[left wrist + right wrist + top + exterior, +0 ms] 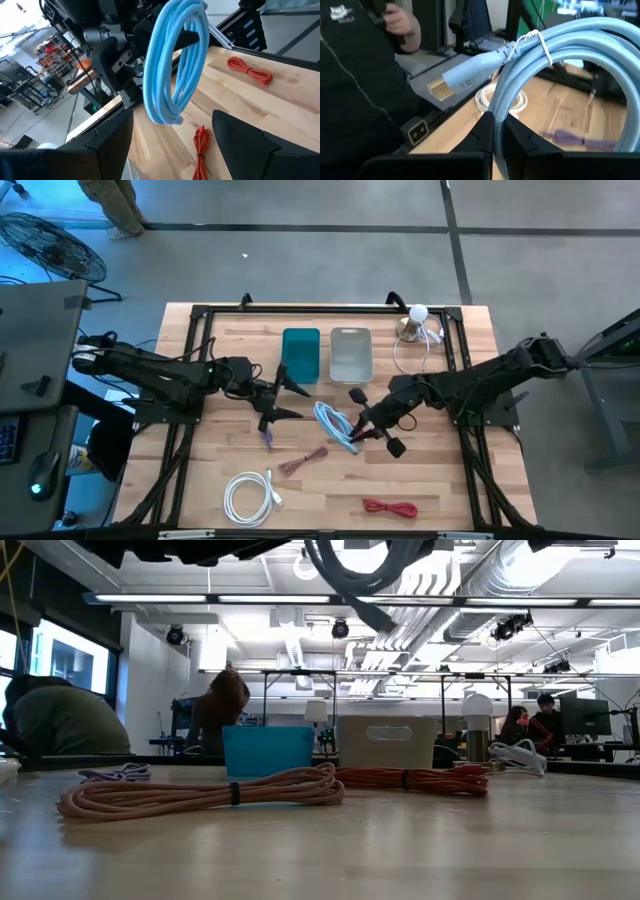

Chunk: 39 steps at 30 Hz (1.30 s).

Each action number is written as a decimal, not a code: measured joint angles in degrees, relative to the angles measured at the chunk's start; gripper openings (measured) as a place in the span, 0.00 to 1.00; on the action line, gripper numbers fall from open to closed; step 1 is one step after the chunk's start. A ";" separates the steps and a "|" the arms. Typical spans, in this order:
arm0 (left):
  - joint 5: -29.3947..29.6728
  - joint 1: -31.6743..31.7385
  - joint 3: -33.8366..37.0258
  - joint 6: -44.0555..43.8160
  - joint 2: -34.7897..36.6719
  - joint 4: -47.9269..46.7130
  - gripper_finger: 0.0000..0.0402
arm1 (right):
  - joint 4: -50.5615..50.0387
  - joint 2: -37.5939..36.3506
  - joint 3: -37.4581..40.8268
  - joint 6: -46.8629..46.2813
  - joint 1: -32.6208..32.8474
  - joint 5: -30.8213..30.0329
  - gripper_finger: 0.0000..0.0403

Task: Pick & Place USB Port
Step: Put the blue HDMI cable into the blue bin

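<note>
The right gripper (362,432) is clamped on the coiled light-blue USB cable (333,424), raised off the table. Pinched on few strands, the coil could slip or swing. The left gripper (283,394) waits spread open nearby.

Almost nothing can be read here. In the right wrist view a small white print sits on the chest of a person's black shirt (342,11), beyond the desk's edge, but its letters are too blurred to make out. The pale blue plug housing of the light blue coiled cable (470,80) bears a tiny square mark, not a legible sign, and the teal plastic bin (267,750) and the grey plastic bin (387,740) show no readable label.
</note>
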State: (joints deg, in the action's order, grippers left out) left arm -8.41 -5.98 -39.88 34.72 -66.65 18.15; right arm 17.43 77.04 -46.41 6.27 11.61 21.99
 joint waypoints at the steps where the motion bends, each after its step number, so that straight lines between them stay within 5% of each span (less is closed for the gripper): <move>1: -0.01 0.00 0.00 0.00 0.00 -0.10 0.66 | 0.94 0.30 -0.02 0.03 -0.37 0.62 0.03; 10: 0.00 0.00 0.00 0.00 0.00 0.21 0.66 | 0.33 6.40 -5.61 0.91 -2.78 5.97 0.03; 16: 0.00 0.00 0.02 0.00 0.00 0.17 0.66 | -8.15 9.65 -12.21 4.62 -2.75 5.52 0.03; 28: -0.59 -0.01 0.02 1.04 0.00 0.15 0.65 | -8.61 10.88 -14.27 5.78 -4.68 5.35 0.03; 34: 1.79 -0.02 0.02 3.51 0.00 0.18 0.45 | -8.57 10.88 -14.27 5.77 -5.02 5.05 0.03; 39: 2.62 -0.04 0.05 6.04 0.00 0.07 0.12 | -8.61 10.88 -14.27 5.81 -5.25 5.27 0.03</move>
State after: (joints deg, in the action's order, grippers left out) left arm -5.80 -6.02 -39.82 40.76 -66.65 18.22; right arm 8.81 87.92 -60.69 12.08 6.37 27.27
